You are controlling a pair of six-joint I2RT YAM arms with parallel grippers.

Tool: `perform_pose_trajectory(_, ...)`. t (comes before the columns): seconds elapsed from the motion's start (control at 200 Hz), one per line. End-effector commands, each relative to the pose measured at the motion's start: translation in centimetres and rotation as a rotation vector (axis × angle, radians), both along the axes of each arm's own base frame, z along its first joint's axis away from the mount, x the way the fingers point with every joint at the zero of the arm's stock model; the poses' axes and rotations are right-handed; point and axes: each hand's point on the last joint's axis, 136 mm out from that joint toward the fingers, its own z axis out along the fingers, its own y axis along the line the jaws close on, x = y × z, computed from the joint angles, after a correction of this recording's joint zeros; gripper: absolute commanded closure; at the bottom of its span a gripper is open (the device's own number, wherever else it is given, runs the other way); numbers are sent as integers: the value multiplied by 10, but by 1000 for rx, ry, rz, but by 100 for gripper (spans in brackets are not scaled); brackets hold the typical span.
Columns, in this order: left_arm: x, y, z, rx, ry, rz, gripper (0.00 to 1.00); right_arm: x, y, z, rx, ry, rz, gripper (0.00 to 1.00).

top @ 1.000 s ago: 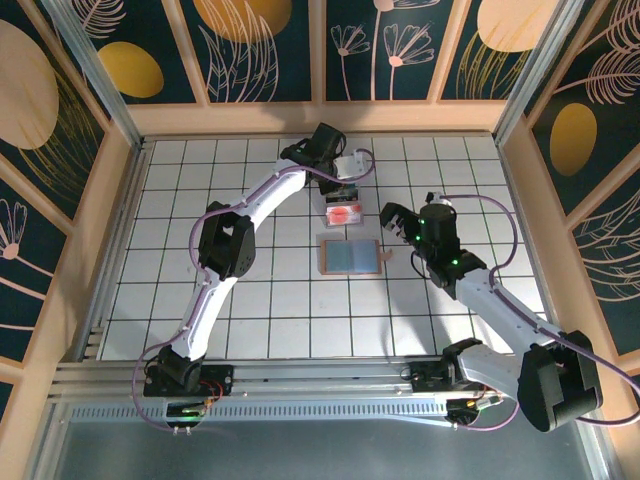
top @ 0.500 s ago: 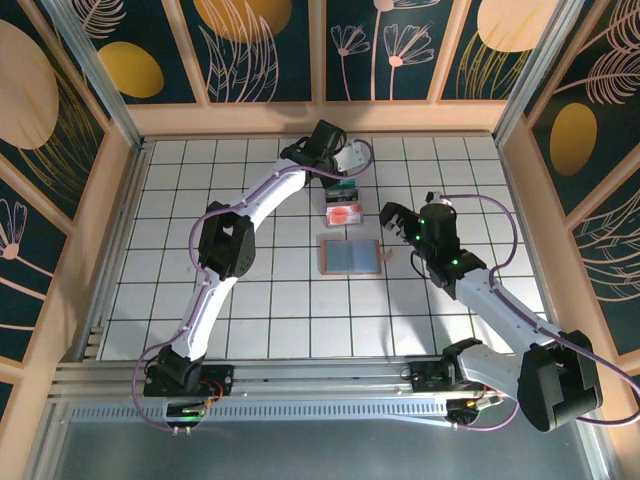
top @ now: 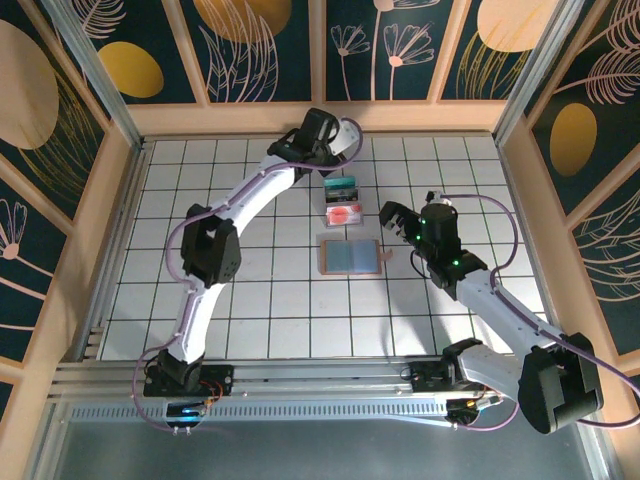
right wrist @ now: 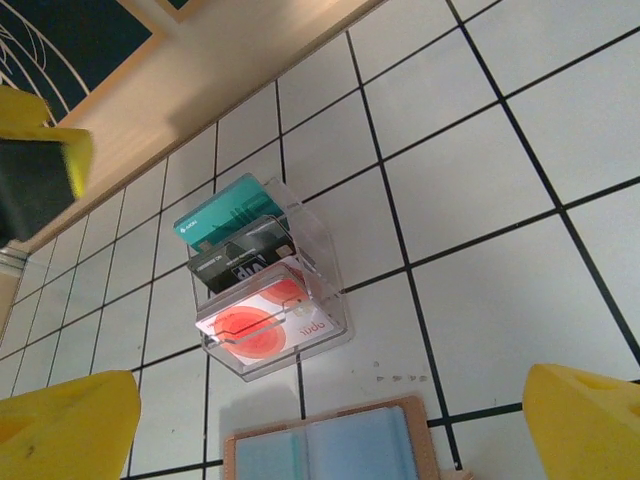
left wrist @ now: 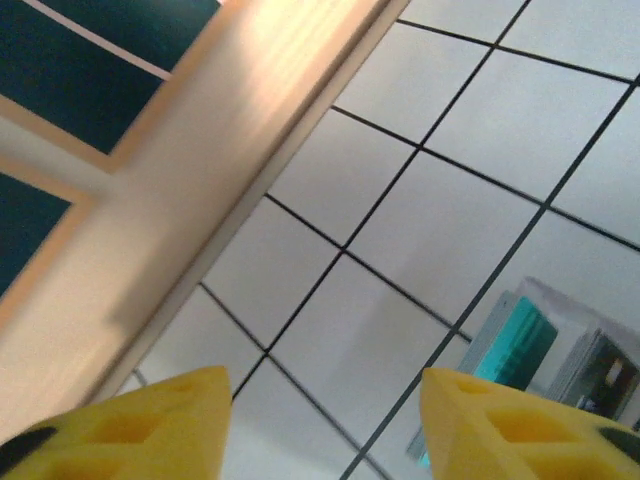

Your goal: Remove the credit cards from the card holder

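1. At the far end of the table [top: 250,290], the left claw [left wrist: 322,385] stands with its jaws partly apart. Only bare tile shows between the fingertips; it holds nothing.
2. Just beside and nearer than this claw stands a clear stand [right wrist: 325,285]. It carries the credit cards: a teal card [right wrist: 225,215] at the back, a dark card [right wrist: 245,262] in the middle and a white card with red spots [right wrist: 265,325] at the front.
3. The right claw [top: 392,222] hovers to the right of the stand with its jaws wide apart. It grips nothing.
4. The card holder [top: 350,257] lies flat and unfolded on the table, just nearer than the stand and apart from it. Its inner face points up. Neither claw touches it.
5. Step in hand, as judged: the release of a card into the stand. Three cards sit there, and the left claw is empty next to them.
6. Whether a card remains in the pockets of the card holder cannot be told; the inner face appears pale teal on the left half and blue on the right.
7. Next move, if a card remains:
   - Bring one claw down onto an edge of the card holder to pin it.
   - Use the other claw to pinch the exposed card edge and draw it out along the pocket.
   - Keep the grip shallow, because the cards are thin and lie flat.
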Motion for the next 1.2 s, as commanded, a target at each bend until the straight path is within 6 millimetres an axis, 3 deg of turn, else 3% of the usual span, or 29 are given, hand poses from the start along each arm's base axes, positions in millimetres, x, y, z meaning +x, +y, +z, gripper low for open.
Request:
perform_pose_trajectory(0.0,-2,18,47,-117,-106,93,36,-2,1,4,14,-16,1,4)
perform_pose_trajectory(0.165,-21,42,71,-202,-169,178,10,-2,5,-1,10,9,18,9)
perform_pose_trajectory(0.52,-79,107,94,-397,-274,362,7,-1,33,-16,-42,78,91,16)
perform_pose_trajectory(0.576,-87,115,90,-427,-268,392,1,-1,39,-20,-54,91,107,18)
perform_pose_trajectory(0.811,-117,151,73,-625,-246,557,1,-5,67,-43,-171,181,165,23)
perform_pose_trajectory(0.856,-124,156,58,-638,-221,582,1,-7,74,-47,-194,200,184,26)
perform_pose_trajectory(1.081,-143,181,34,-745,-183,713,1,-20,114,-75,-310,293,305,36)
perform_pose_trajectory(1.191,-153,195,21,-792,-168,781,1,-27,124,-91,-386,347,342,41)
